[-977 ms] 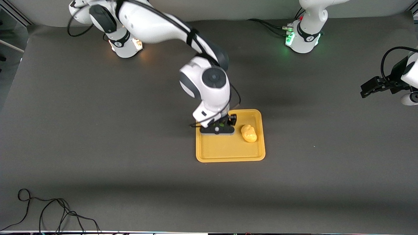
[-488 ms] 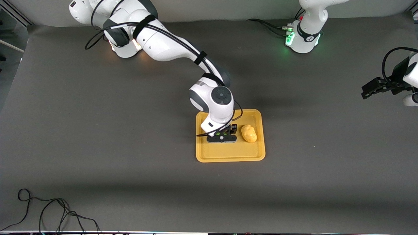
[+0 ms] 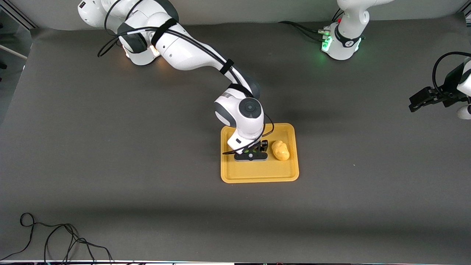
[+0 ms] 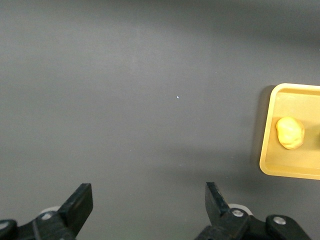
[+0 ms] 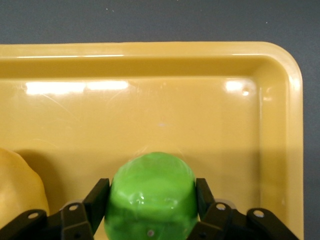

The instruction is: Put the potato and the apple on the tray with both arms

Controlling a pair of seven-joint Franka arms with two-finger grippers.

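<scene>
The orange-yellow tray (image 3: 257, 173) lies mid-table. On it, toward the left arm's end, rests the lumpy yellow potato (image 3: 280, 150), which the left wrist view also catches (image 4: 290, 133). My right gripper (image 3: 251, 152) is low over the tray beside the potato, and its fingers (image 5: 101, 192) press both sides of the green apple (image 5: 150, 192). The apple sits down at the tray floor (image 5: 200, 100); in the front view only slivers of green show under the hand. My left gripper (image 3: 414, 103) waits open over bare table at its own end, nothing between its fingers (image 4: 82, 197).
Both arm bases (image 3: 340, 44) stand along the table edge farthest from the front camera. A loose black cable (image 3: 55, 235) curls at the table's nearest corner on the right arm's end. Dark mat surrounds the tray.
The right arm has brought the apple a little nearer the tray's middle and lowered it beside the potato. The left gripper has barely shifted.
</scene>
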